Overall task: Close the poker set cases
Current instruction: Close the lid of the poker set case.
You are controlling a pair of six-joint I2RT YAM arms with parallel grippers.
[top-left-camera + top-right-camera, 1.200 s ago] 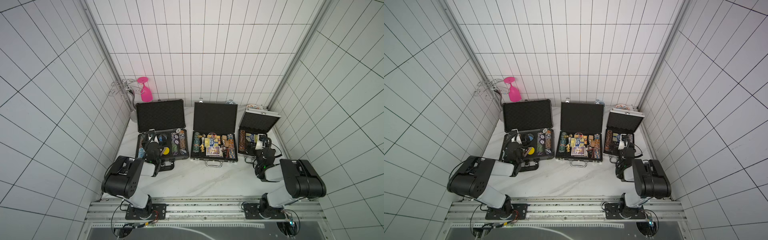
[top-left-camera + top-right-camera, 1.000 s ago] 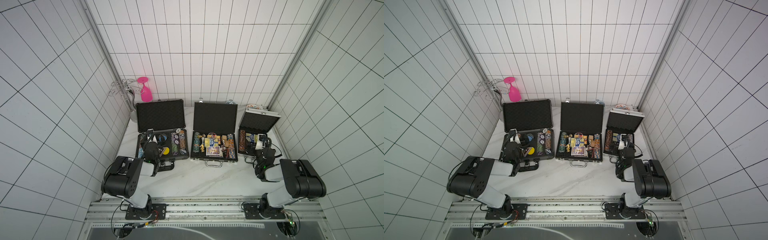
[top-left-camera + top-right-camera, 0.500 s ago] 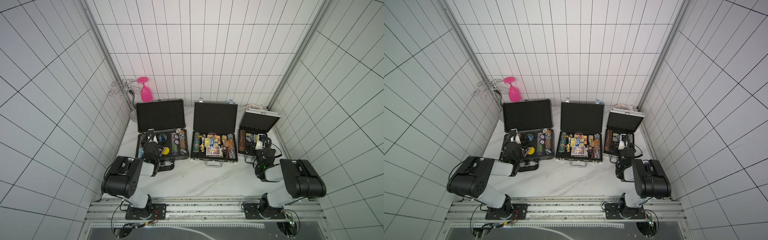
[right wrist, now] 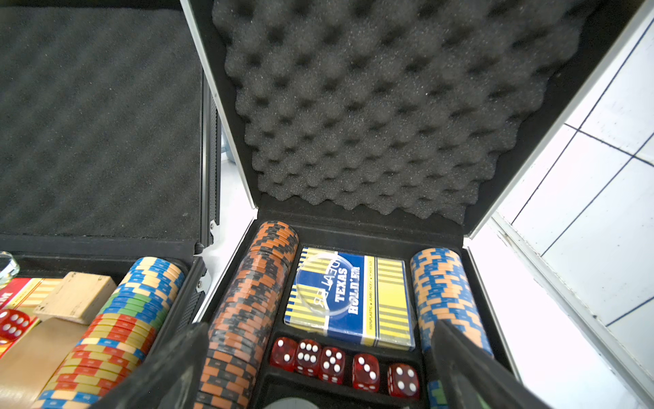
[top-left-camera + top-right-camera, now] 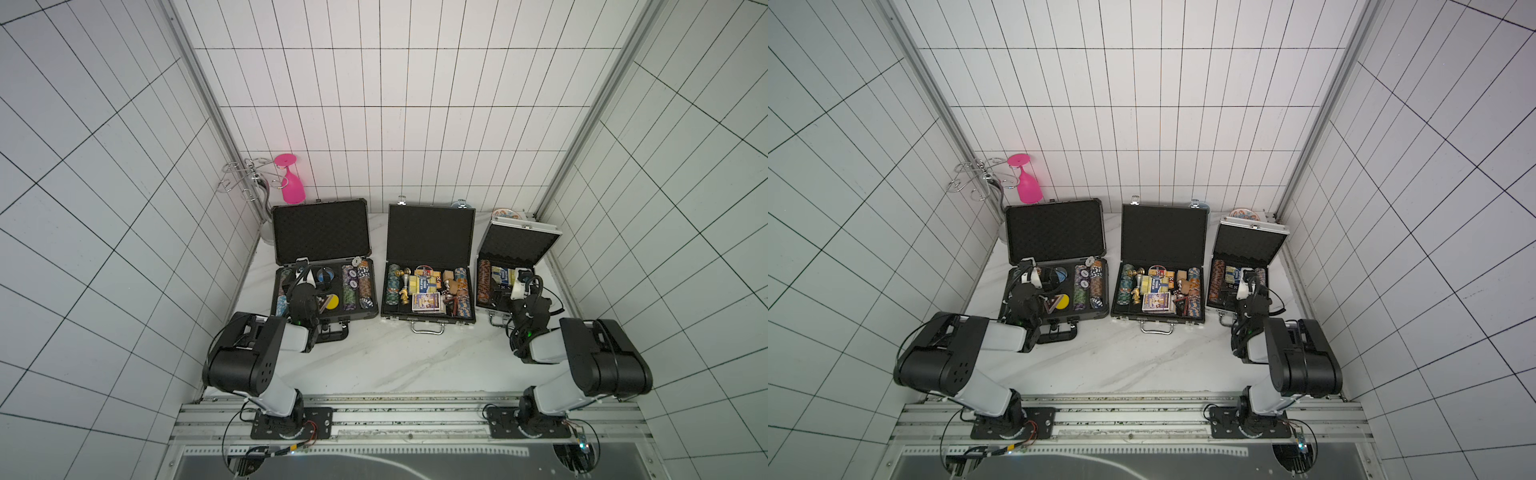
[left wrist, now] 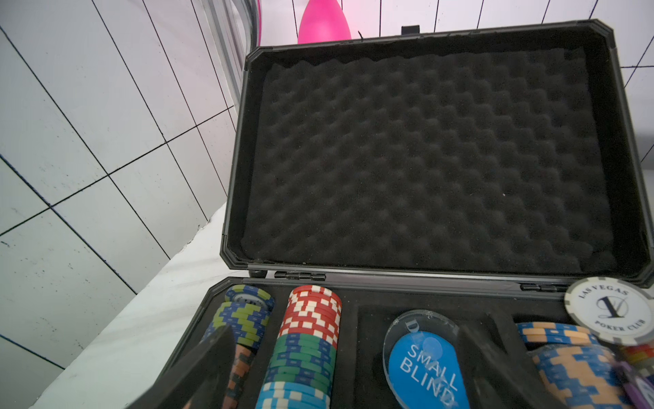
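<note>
Hovering above the tray of the large dark-grey case [image 5: 320, 232], the left gripper [image 5: 306, 279] has its jaws spread wide and holds nothing. In the left wrist view the jaws flank the chip rows [image 6: 304, 340] and the blue SMALL BLIND button [image 6: 424, 361] without touching them. The right gripper [image 5: 519, 284] hangs over the tray of the small silver case [image 5: 517, 245], jaws likewise spread and empty. The right wrist view shows red dice [image 4: 332, 364] between them and a card deck [image 4: 348, 297] just beyond. The medium black case [image 5: 430, 232] lies between the other two, apart from both grippers. All three cases stand in a row on the white marble tabletop [image 5: 415, 357], handles toward the robot, with lids raised and foam lining exposed. A pink glass [image 5: 291, 187] hangs upside down on a wire rack [image 5: 245, 183] behind the dark-grey case.
</note>
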